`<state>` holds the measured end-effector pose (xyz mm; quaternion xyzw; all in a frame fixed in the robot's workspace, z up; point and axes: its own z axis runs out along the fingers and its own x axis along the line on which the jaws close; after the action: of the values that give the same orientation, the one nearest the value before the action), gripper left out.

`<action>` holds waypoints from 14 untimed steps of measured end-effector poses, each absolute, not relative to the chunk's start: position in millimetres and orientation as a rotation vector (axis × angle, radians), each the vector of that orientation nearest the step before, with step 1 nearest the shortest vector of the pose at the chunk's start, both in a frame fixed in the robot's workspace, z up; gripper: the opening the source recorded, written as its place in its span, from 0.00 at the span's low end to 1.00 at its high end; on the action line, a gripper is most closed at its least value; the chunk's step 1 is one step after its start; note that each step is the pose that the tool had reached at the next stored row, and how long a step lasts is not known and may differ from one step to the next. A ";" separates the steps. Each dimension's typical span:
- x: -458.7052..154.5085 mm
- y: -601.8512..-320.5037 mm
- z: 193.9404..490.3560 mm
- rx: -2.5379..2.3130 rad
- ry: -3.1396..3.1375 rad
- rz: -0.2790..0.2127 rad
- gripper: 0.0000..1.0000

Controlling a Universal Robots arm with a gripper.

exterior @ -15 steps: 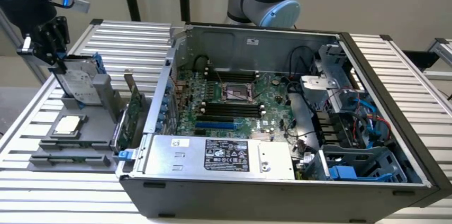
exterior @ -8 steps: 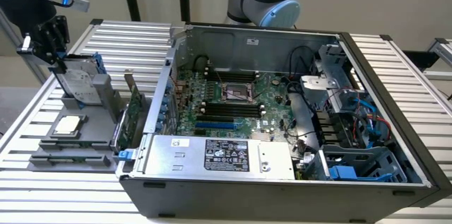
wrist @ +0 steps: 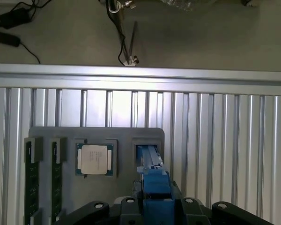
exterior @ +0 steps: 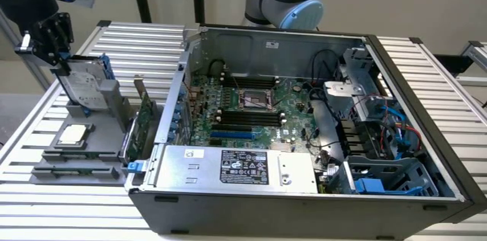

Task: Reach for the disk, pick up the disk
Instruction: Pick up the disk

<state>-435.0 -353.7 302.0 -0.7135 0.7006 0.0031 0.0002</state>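
Tool [exterior: 57, 61]: black, angular, at the exterior view's left; it sits over the top edge of the disk. From the wrist view its two halves flank the blue caddy closely, apparently closed on it, though contact is hard to confirm.
Disk [exterior: 80, 84]: flat silver-grey metal rectangle in a blue plastic frame; stands upright on edge in a slot of the tray, its top between the tool's halves.
Step in hand: judged as the grasp at the end of the reach; the disk sits in its slot, not yet lifted.
Next move calls for: a firm hold and a straight pull along the slot, since tilting could jam the caddy.
Tray [exterior: 106, 138]: matte grey block with moulded recesses.
CPU [wrist: 94, 159]: small square, bright metal lid, lying flat in a recess beside the disk's slot.
Table [exterior: 31, 133]: ribbed aluminium slats, smooth and reflective.
Computer [exterior: 304, 127]: open steel case beyond the tray, green board exposed.
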 end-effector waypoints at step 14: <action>-435.4 -354.0 305.8 -2.206 2.166 -0.064 0.33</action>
<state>-435.4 -354.0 305.8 -0.7132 0.7002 -0.0207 0.0248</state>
